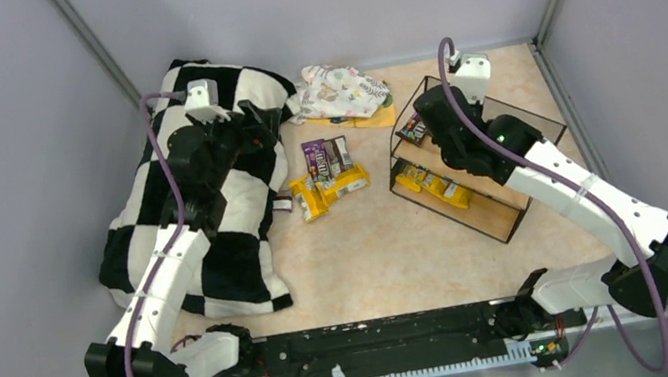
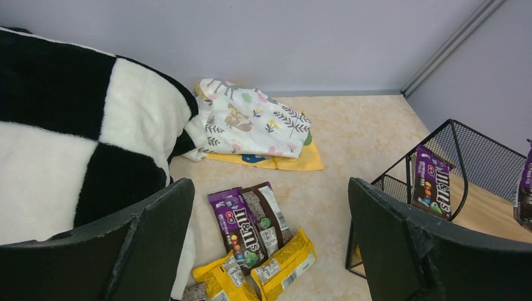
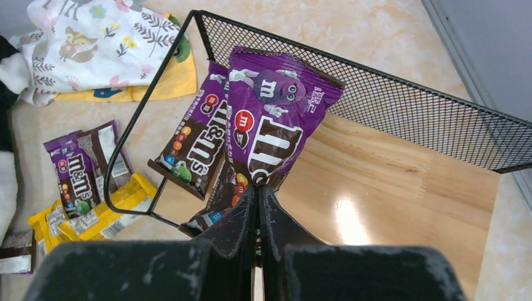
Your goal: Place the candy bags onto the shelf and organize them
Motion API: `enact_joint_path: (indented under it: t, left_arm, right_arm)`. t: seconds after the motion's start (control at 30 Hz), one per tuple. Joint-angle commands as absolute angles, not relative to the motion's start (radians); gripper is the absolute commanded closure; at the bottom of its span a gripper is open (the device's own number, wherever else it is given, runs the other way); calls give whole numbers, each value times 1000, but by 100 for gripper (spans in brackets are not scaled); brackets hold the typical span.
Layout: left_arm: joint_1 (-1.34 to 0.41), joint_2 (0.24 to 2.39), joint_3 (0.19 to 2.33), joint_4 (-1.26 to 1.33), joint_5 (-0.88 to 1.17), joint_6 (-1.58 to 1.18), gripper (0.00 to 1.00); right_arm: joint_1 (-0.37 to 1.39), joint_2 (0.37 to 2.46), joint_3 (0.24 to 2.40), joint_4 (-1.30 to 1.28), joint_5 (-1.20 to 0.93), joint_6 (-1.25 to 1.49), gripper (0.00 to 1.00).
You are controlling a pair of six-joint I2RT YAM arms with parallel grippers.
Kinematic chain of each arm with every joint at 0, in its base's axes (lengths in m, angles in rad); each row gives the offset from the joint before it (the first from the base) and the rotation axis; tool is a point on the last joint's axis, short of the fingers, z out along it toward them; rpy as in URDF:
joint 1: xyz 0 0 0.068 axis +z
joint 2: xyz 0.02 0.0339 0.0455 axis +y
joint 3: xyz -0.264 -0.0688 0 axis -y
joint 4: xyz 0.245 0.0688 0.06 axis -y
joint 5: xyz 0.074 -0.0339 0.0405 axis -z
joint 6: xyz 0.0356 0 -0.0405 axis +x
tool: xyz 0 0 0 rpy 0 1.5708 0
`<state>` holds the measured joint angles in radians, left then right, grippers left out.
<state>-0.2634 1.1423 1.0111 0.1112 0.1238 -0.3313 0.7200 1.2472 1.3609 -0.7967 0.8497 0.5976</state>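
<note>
Over the upper board of the shelf (image 3: 401,188), the right hand (image 3: 257,188) has its two fingers pressed together on the bottom edge of a purple candy bag (image 3: 276,113). The bag stands upright above the light wood, with its top near the black mesh back. Just left of it, a second purple bag (image 3: 202,141) leans at the shelf's left end against the wire side frame. Seen from above, the shelf stands on the right half of the surface (image 1: 371,253), and three yellow bags (image 1: 438,186) lie in a row on its lower board. The left hand (image 2: 270,188) hangs above the edge of the black-and-white checkered blanket (image 1: 216,237) on the left side, its fingers (image 2: 150,241) spread wide with nothing between them. Below and ahead of it, loose candy bags lie flat on the surface between the blanket and the shelf. A purple one (image 2: 235,227) and a dark brown one (image 2: 268,216) lie side by side and touching. Two more yellow ones (image 2: 285,262) lie nearer the arms, just beside them. At the far end, close to the back wall, a white floral-print cloth bundle (image 2: 251,122) rests on a flat yellow sheet (image 2: 301,163) and touches the blanket's corner.
</note>
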Motion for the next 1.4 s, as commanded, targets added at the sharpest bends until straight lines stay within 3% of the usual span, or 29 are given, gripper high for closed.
enact_joint_path:
  t: [0.0, 1.17, 1.37]
  left_arm:
    - [-264, 1152, 1020, 152, 128, -331, 2]
    - [-262, 1163, 1028, 140, 136, -337, 2]
    - [-262, 1161, 1029, 139, 133, -335, 2]
  right_arm:
    - [683, 1285, 1351, -776, 824, 659, 100]
    - [562, 1323, 1231, -646, 683, 700, 100]
    - [557, 1311, 1240, -645, 654, 669, 80]
